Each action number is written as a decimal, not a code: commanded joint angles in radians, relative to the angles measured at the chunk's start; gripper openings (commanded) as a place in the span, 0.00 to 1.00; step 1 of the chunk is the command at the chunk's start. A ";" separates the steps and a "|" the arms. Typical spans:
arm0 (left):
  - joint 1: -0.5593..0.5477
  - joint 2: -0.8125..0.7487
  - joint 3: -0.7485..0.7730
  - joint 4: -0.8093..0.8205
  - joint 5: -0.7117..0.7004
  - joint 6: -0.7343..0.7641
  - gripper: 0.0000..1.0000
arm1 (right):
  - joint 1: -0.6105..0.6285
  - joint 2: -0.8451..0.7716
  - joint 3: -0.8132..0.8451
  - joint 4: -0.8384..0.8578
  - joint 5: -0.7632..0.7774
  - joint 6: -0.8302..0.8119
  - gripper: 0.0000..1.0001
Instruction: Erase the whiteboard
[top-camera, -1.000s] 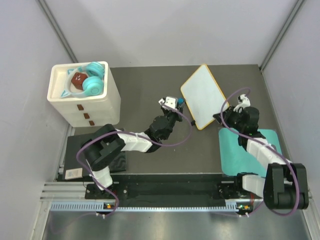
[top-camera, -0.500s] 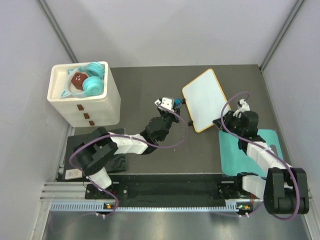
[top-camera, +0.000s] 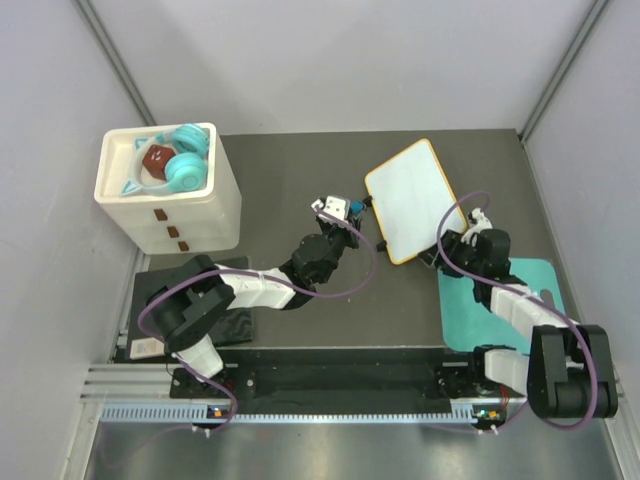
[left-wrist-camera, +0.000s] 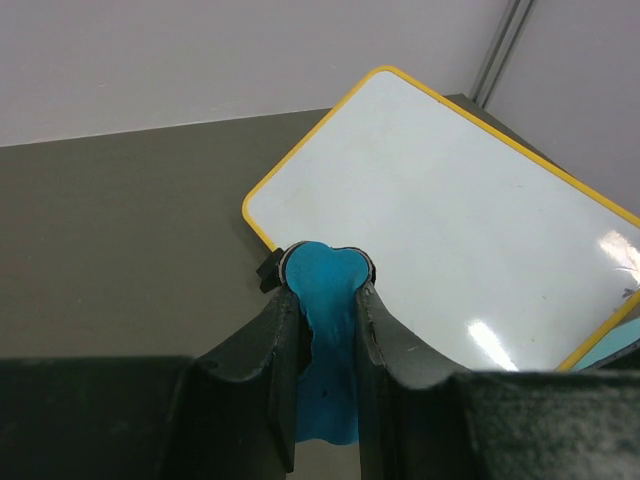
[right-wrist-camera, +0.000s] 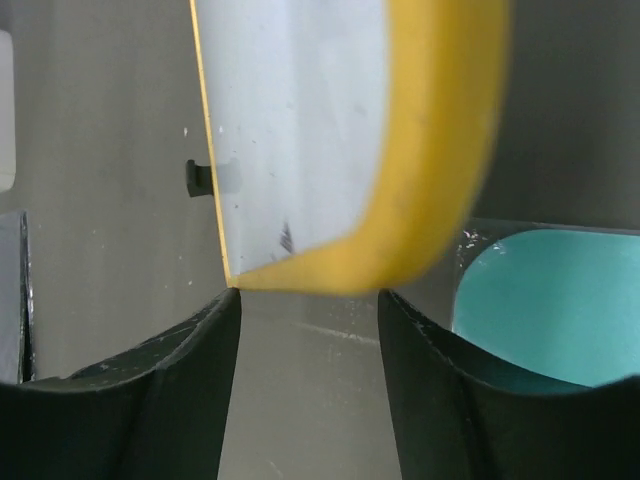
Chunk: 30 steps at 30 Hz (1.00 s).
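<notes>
The whiteboard (top-camera: 411, 200), white with a thin orange-yellow frame, lies on the dark table at the back right. Its surface (left-wrist-camera: 450, 230) looks blank apart from a small dark smudge (right-wrist-camera: 286, 238) near one corner. A black clip (right-wrist-camera: 197, 178) sticks out from its edge. My left gripper (top-camera: 340, 209) is shut on a blue eraser (left-wrist-camera: 325, 300), just off the board's left corner. My right gripper (top-camera: 446, 241) is open at the board's near right edge. The framed corner (right-wrist-camera: 430, 180) hangs just beyond its fingertips (right-wrist-camera: 225, 320), touching neither.
A teal mat (top-camera: 495, 300) lies under my right arm. A white drawer box (top-camera: 168, 185) holding teal headphones stands at the back left, with a black pad (top-camera: 190, 310) in front of it. Grey walls close in the table on three sides.
My right gripper has opened and the whiteboard has settled flatter on the table. The right arm has drawn back slightly. The left gripper has shifted a little left, still holding the eraser.
</notes>
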<state>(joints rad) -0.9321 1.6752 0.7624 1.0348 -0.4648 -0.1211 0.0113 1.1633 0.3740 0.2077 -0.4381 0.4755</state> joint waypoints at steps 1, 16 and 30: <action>0.001 -0.029 -0.006 0.010 -0.011 -0.002 0.00 | 0.007 -0.082 -0.018 -0.027 0.055 -0.029 0.62; 0.012 -0.035 0.247 -0.866 -0.110 -0.301 0.00 | 0.007 -0.373 -0.033 -0.205 0.050 -0.015 0.83; 0.191 0.003 0.213 -0.909 0.284 -0.416 0.99 | 0.009 -0.476 -0.056 -0.295 0.130 -0.021 0.99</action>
<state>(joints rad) -0.7414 1.7050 0.9913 0.1032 -0.2752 -0.5179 0.0113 0.7155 0.3317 -0.0990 -0.3439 0.4599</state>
